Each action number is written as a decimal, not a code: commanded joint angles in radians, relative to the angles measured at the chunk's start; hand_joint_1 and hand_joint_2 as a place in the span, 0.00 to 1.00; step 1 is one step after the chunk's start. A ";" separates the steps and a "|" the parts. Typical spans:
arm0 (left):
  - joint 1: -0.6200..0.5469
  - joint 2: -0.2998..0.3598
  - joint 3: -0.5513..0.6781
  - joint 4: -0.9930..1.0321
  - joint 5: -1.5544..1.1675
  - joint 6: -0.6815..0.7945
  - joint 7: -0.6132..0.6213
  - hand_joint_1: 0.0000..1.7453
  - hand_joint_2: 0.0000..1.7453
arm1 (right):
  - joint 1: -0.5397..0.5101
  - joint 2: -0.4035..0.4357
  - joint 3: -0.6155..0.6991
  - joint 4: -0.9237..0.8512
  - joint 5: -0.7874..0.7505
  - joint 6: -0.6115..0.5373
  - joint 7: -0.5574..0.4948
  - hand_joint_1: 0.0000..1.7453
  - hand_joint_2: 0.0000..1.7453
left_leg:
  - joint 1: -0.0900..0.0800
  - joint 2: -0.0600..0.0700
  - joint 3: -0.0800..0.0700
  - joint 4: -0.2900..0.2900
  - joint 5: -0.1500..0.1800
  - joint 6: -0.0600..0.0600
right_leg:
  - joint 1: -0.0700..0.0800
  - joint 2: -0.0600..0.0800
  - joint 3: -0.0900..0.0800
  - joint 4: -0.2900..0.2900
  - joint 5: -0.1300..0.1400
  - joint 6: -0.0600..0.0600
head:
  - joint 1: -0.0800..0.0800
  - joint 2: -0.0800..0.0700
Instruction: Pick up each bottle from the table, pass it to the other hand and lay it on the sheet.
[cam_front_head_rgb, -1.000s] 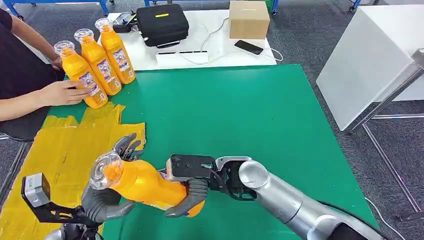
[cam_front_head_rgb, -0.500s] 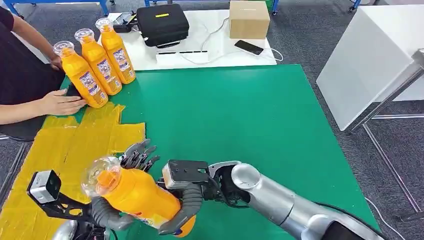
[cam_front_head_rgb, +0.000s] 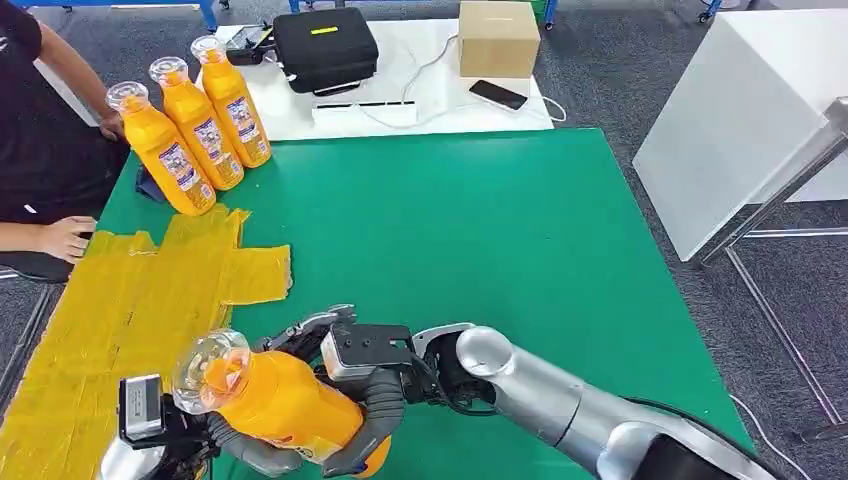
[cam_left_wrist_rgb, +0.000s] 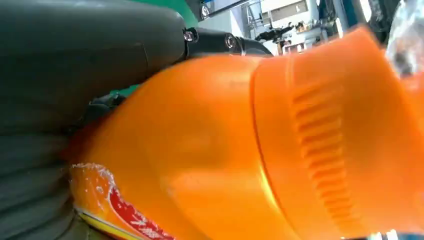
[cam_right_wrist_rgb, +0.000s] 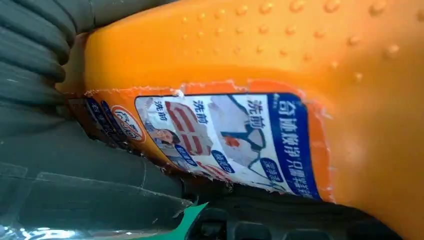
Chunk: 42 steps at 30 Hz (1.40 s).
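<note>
Bottle (cam_front_head_rgb: 270, 400) clasped by the right hand above green table (cam_front_head_rgb: 480, 230); grey carpet (cam_front_head_rgb: 620, 80) beyond.

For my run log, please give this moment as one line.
phase: handover | bottle: held by right | left hand: open | right hand: grips | sheet: bare

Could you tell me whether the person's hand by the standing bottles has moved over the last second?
Yes. The person's hand has drawn back from the nearest standing bottle toward the table's left edge.

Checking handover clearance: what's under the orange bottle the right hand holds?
Under the orange plastic bottle, grey fingers of the right hand wrap it; beneath lies the green table mat. The bottle's base is hidden.
</note>
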 joint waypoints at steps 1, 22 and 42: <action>-0.058 0.030 -0.065 0.033 -0.024 0.007 0.001 0.31 1.00 | -0.064 0.029 0.079 0.061 -0.003 -0.006 -0.003 1.00 1.00 | 0.001 0.002 0.001 0.000 0.000 -0.001 | 0.001 0.000 0.001 0.000 0.000 -0.001 | 0.000 0.000; -0.043 0.011 -0.046 0.050 0.028 -0.003 -0.008 1.00 1.00 | -0.062 0.032 0.076 0.071 0.010 -0.019 -0.020 1.00 1.00 | 0.001 0.001 0.001 0.000 0.000 -0.001 | 0.001 -0.001 0.002 -0.001 0.000 -0.001 | 0.000 0.000; 0.229 -0.053 0.398 -0.066 -0.024 0.167 0.029 1.00 1.00 | 0.285 -0.309 -0.367 -0.290 0.448 -0.220 -0.056 0.00 0.00 | 0.000 0.000 -0.001 0.001 -0.001 0.000 | 0.000 -0.002 0.000 -0.001 -0.001 0.000 | 0.000 0.000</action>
